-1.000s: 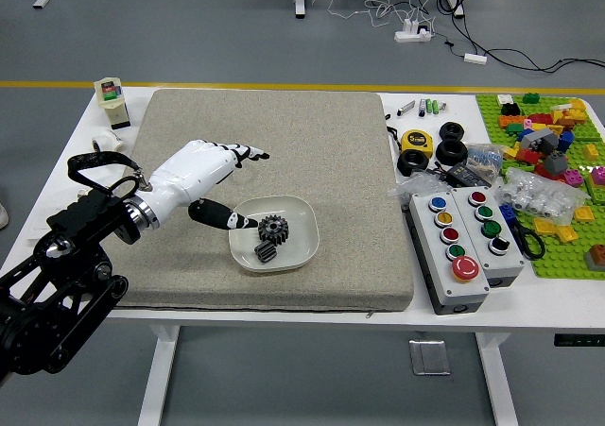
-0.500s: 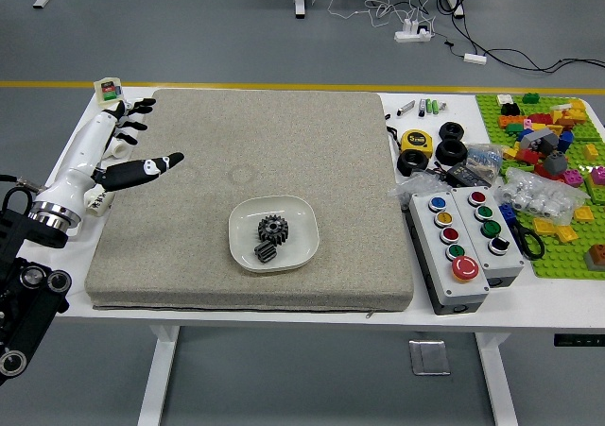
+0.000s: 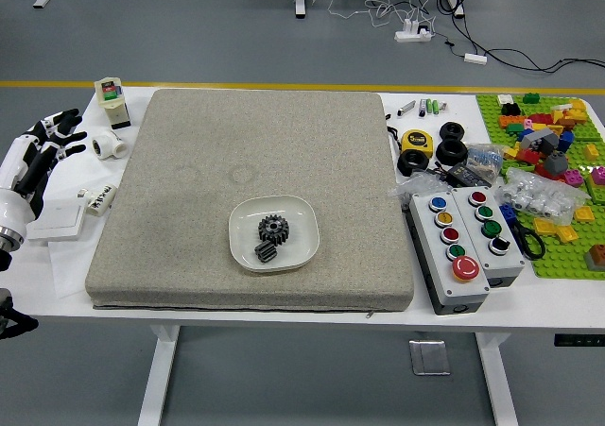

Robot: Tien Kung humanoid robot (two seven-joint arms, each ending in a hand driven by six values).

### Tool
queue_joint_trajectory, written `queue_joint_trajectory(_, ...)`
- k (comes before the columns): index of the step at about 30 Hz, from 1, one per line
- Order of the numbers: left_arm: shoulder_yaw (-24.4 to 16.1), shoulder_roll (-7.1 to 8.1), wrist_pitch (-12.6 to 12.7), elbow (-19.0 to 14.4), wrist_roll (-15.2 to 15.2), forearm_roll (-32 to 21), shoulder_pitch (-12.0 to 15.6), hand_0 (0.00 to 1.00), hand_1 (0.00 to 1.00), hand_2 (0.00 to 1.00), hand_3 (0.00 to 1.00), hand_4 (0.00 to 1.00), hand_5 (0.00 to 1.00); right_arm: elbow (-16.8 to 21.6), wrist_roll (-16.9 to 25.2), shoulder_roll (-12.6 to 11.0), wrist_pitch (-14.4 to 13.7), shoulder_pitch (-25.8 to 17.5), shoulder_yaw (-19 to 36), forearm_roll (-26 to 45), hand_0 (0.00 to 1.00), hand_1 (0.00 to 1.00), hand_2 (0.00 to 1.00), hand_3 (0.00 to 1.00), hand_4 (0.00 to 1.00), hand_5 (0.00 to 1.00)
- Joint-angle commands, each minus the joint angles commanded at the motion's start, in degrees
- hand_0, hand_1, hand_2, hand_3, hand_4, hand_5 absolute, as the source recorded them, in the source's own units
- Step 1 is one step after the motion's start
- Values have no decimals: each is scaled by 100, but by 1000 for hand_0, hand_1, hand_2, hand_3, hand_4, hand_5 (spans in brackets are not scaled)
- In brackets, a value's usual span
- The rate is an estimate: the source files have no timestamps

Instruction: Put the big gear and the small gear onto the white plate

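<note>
Gray floor (image 3: 236, 43) with a yellow stripe (image 3: 57, 84) beyond the white table (image 3: 345, 320).

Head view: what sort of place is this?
Probably a robotics lab: a robot's left hand at a white table, push-button boxes on it, a power strip on the floor beyond.

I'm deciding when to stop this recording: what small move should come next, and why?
Probably just ease the left hand clear of the table's left side: its spread fingers hold nothing, and the big gear and small gear both sit on the white plate.
</note>
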Motion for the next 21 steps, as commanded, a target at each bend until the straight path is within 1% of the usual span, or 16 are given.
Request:
queue_joint_trajectory(1,-20,0,-7,1,-2,-223,8,779,840,914,870,989,998,0,-1,0,0,-2,-1,-2,755,797,824,743,920,782)
queue_joint_trajectory(3,-72,9,-51,-6,7,-595,40,779,840,914,870,989,998,1,-3,2,0,-10,-7,-1,755,797,824,743,920,782)
queue_joint_trajectory(4,-116,12,-113,-8,20,-669,69,779,840,914,870,989,998,2,-5,2,0,-17,-8,-11,755,797,824,743,920,782)
queue_joint_trajectory(8,-214,20,-203,45,25,-715,118,785,850,917,877,996,998,7,-6,3,-1,-40,8,-11,755,796,823,743,919,783)
queue_joint_trajectory(12,-239,31,-278,110,17,-676,105,785,850,917,877,996,998,4,-9,14,-2,-56,17,-23,755,796,823,743,919,783)
queue_joint_trajectory(21,-211,75,-332,49,23,-720,159,788,855,921,874,998,998,-6,-4,29,-3,-83,-7,-10,755,796,823,743,919,783)
